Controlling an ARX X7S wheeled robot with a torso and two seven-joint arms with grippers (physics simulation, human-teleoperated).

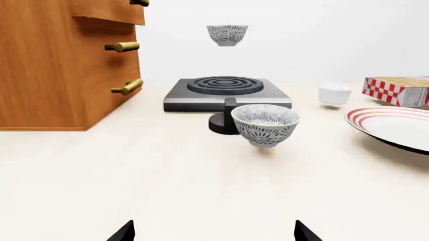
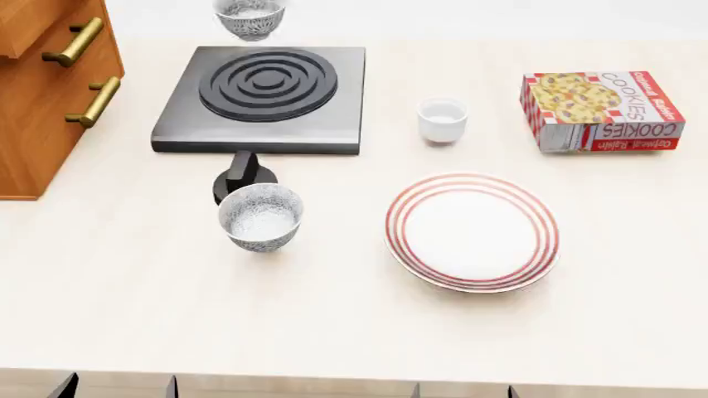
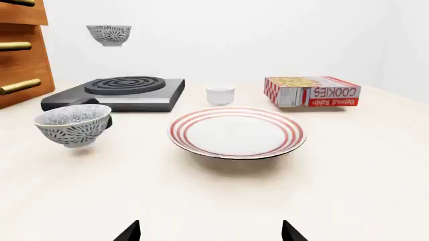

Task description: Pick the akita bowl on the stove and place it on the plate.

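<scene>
Nothing was done yet: the akita bowl (image 2: 250, 16) hung above the stove (image 2: 264, 99), the plate (image 2: 472, 231) lay bare, both grippers spread.

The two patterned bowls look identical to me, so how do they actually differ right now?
The far bowl hangs in the air above the stove, touching nothing, while the near bowl sits low at the table in front of the knob. The near bowl lies closer to the plate. Both share the grey crackle pattern and stand upright.
</scene>
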